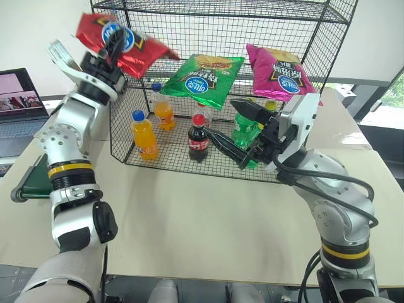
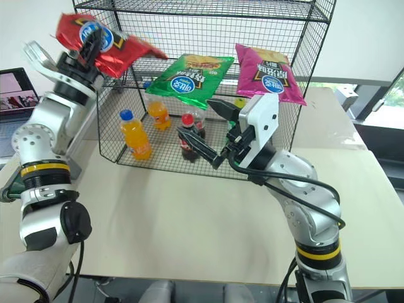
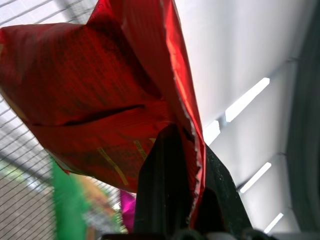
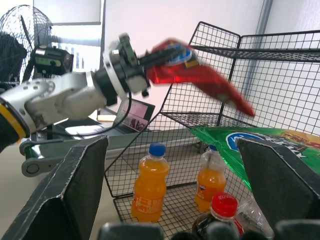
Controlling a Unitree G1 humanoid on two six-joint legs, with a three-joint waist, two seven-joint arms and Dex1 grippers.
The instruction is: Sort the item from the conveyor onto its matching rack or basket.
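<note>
Left claw [image 1: 115,43] pinches red chip bag [image 1: 136,53] above wire rack's [image 1: 243,101] left end; right claw [image 1: 230,129] gapes wide, empty, near bottle basket [image 1: 126,136]

My tool [image 1: 115,45] has matt black plastic fingers; the chip bag [image 1: 123,43] is glossy, crinkled red foil; the rack [image 1: 252,95] is black-coated wire; the surface [image 1: 202,221] is smooth, matt beige.

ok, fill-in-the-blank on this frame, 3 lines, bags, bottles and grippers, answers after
1. The left gripper is shut on the ____ chip bag.
2. On the rack, the green bag lies beside the ____ bag.
3. The right gripper has its fingers ____, holding nothing, in front of the basket of bottles.

Missing words: red; magenta; open
</note>
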